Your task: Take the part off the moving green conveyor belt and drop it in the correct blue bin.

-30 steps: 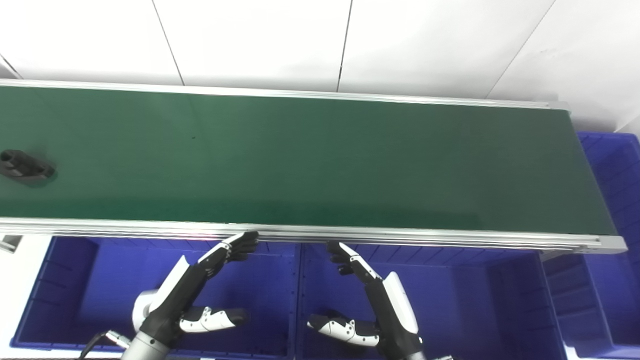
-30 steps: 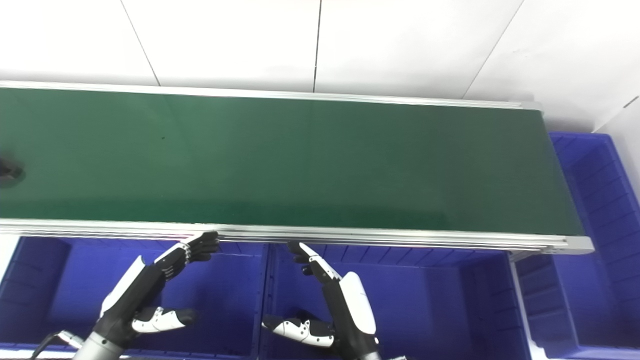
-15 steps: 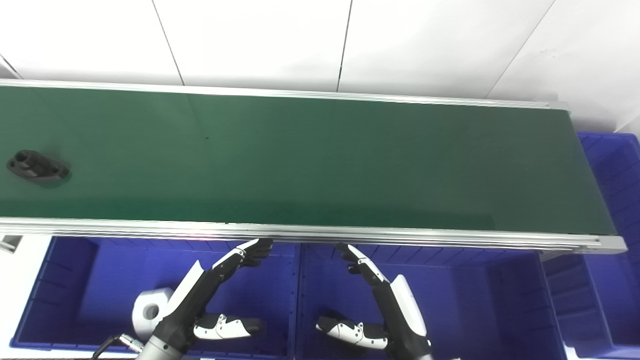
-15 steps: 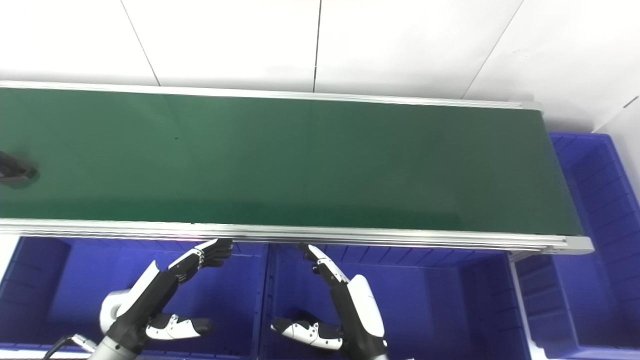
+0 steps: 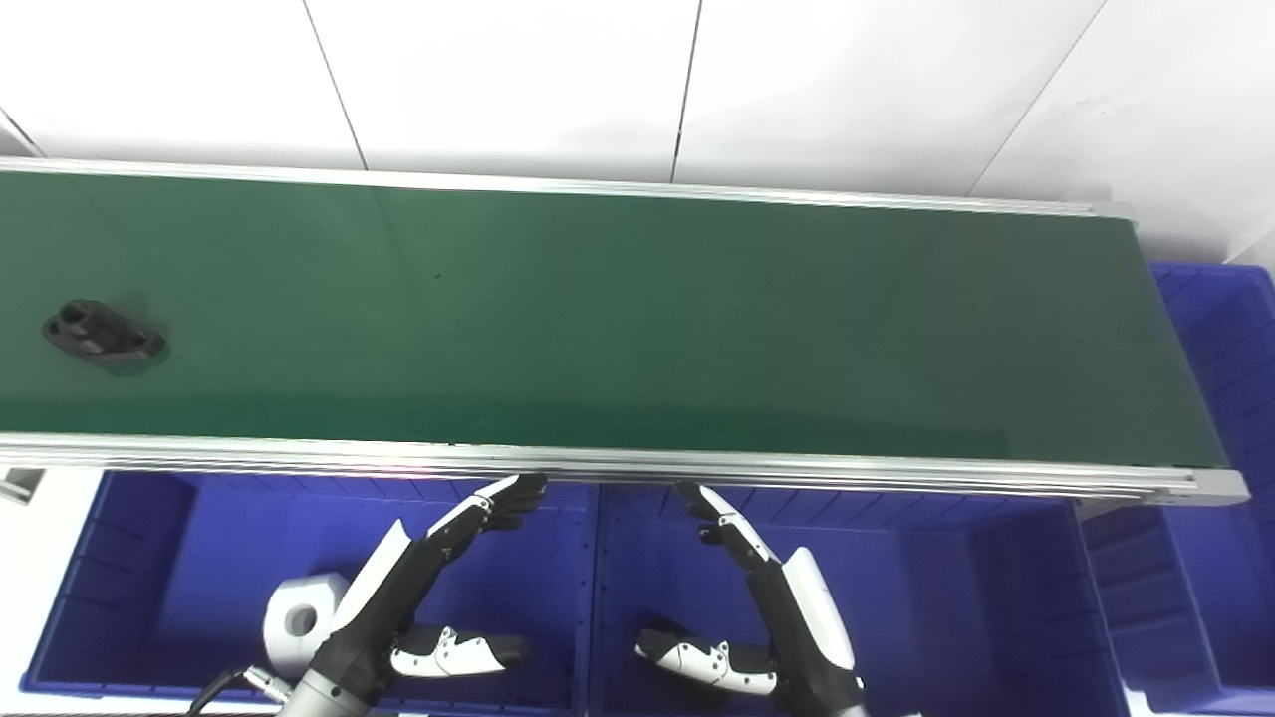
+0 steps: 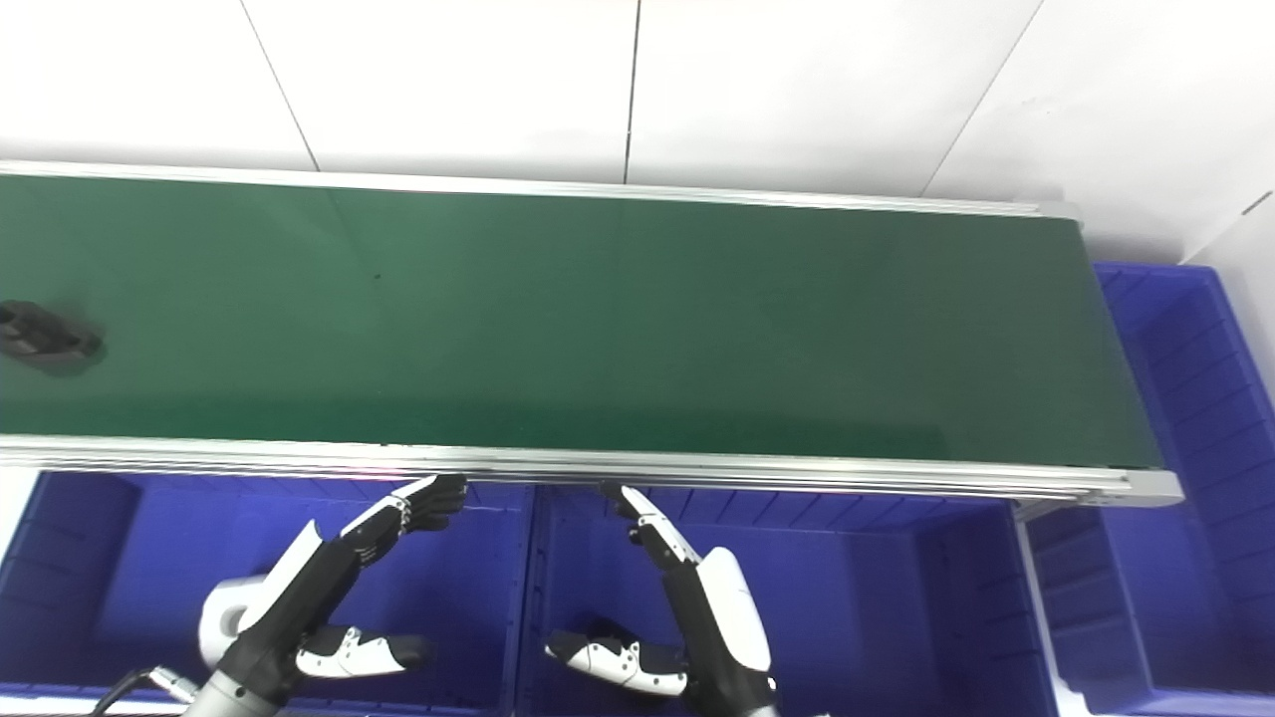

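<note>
Both hands, left hand [image 5: 413,588] and right hand [image 5: 772,597], hover open below the belt [image 5: 637,319].

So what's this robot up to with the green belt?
It is waiting. A small black part lies on the green conveyor belt, far to the left. The left hand and right hand hover open, holding nothing, over the blue bins below. One white part sits in the left bin.
</note>
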